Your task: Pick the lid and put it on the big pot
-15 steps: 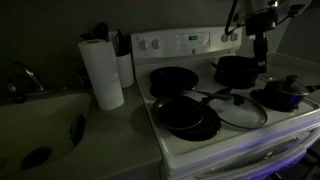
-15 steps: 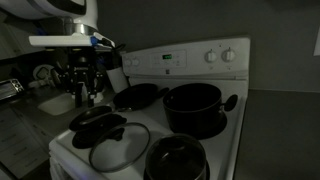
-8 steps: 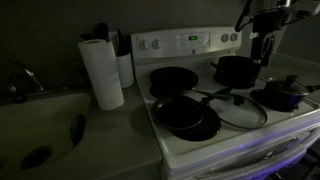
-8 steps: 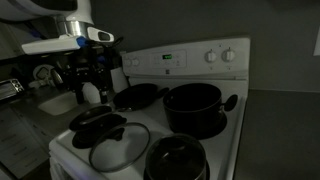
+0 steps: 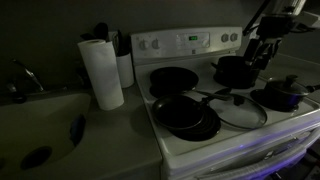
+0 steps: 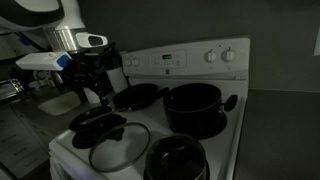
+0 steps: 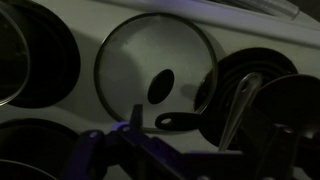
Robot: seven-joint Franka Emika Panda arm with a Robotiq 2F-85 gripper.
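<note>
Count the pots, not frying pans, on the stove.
2. The big pot sits at the back of the stove; the smaller pot, knob on top, sits at the front beside the lid. None appears hidden.

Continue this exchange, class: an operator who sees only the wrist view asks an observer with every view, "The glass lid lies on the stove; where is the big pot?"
Observer: The big pot sits on a back burner, right in front of the knobs of the control panel.
Operator: Is it covered?
Observer: No, its top is open.
Operator: What stands beside the stove?
Observer: A paper towel roll, upright on the counter by the sink.
</note>
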